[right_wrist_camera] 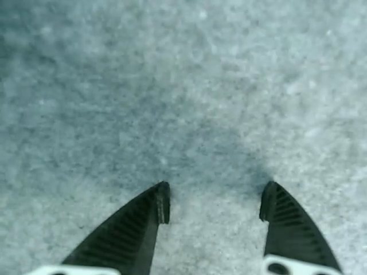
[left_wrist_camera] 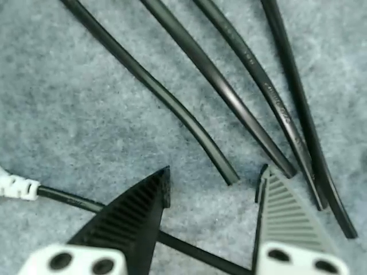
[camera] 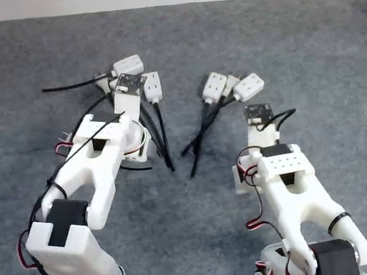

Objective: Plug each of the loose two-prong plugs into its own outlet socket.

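Left gripper (left_wrist_camera: 215, 184) spread, hovering over black cords (left_wrist_camera: 186, 126), one end lying between its tips; right gripper (right_wrist_camera: 215, 201) spread, hovering over carpet (right_wrist_camera: 172, 86).

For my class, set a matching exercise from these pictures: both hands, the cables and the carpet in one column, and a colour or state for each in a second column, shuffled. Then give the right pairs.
Column one
1. left hand
2. right hand
3. cables
4. carpet

Column two
A. grey, lying under everything
B. open, over bare carpet
C. black, lying in strands on the carpet
D. open, just above the cables

Pairs: 1-D, 2-B, 3-C, 4-A
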